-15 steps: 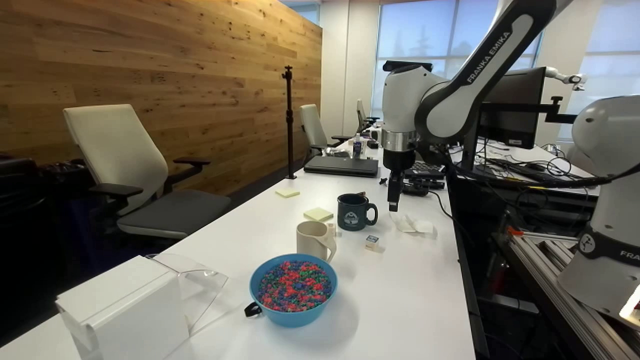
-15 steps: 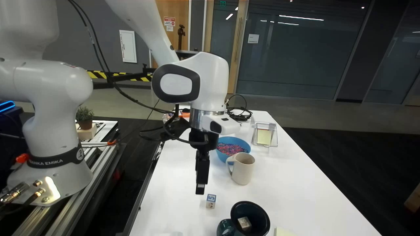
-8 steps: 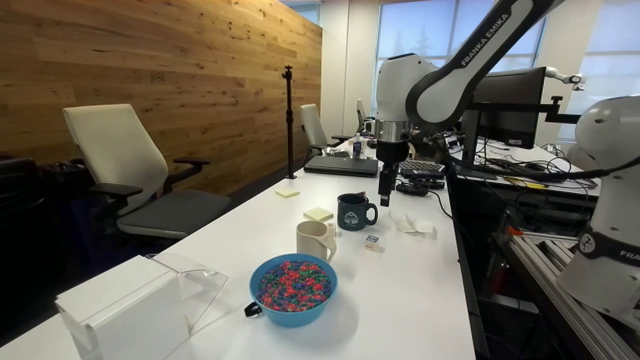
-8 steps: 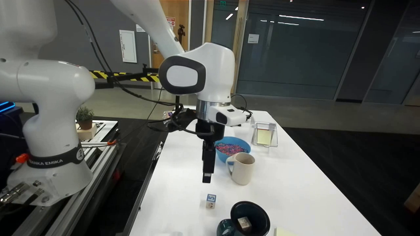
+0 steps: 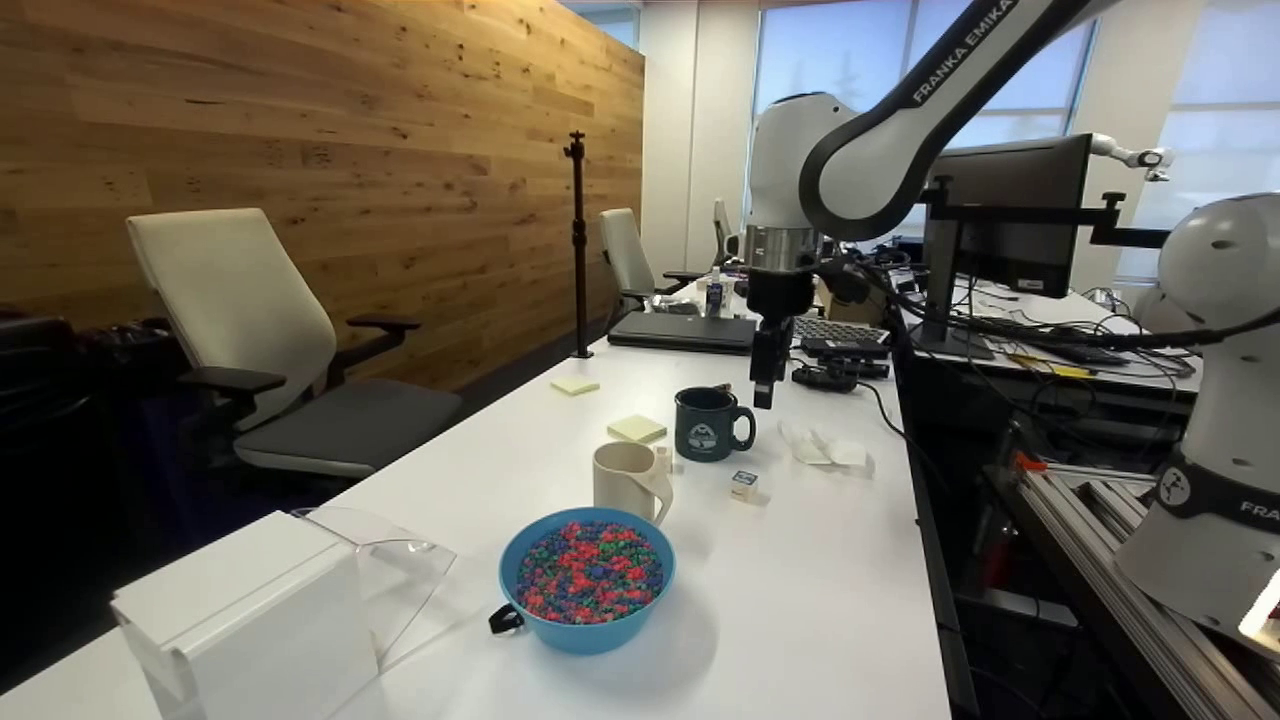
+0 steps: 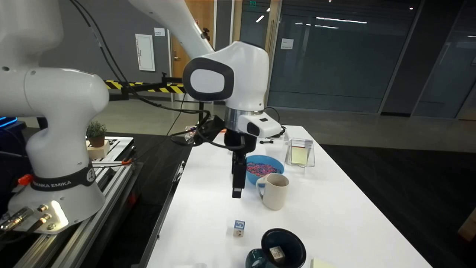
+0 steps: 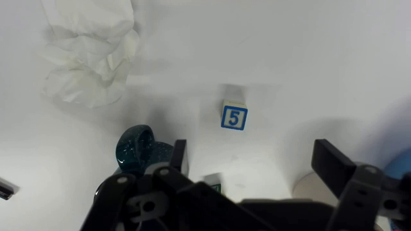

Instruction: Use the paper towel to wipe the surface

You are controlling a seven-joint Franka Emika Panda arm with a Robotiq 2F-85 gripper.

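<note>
When looking down through the wrist view, can see the tool (image 7: 252, 157) parted wide, with 2 fingers (image 7: 332, 166) well apart and holding nothing. Hangs above the surface (image 5: 800, 600); shows almost edge-on in both exterior views, hiding that gap. Can find the paper towel (image 5: 832, 452) lying crumpled on the surface, near the handle of the dark mug (image 5: 704, 425) without touching it. Shows whole in an exterior view, though hard to trace, white on white; loses its upper end to the top edge in the wrist view. From the wrist, can make out little of the dark mug but its handle, because of the tool in the way; in an exterior view, runs into the bottom edge, yet gives a look at a small cube (image 6: 277, 254) inside. Back in the wrist view, can see only part of the cream mug (image 7: 311, 189), beside a finger, and a blurred patch of the blue bowl (image 7: 399, 163) at the right edge. Between the 2 mugs, can catch a green-edged piece (image 7: 216, 187), mostly behind the tool; cannot tell what. Can read a blue 5 plainly on the block (image 7: 234, 117). Can spot a dark object (image 7: 5, 191) at the left edge, cut off too far to name, and, at the bottom of an exterior view, a pale sliver (image 6: 199, 265), also unclear.
</note>
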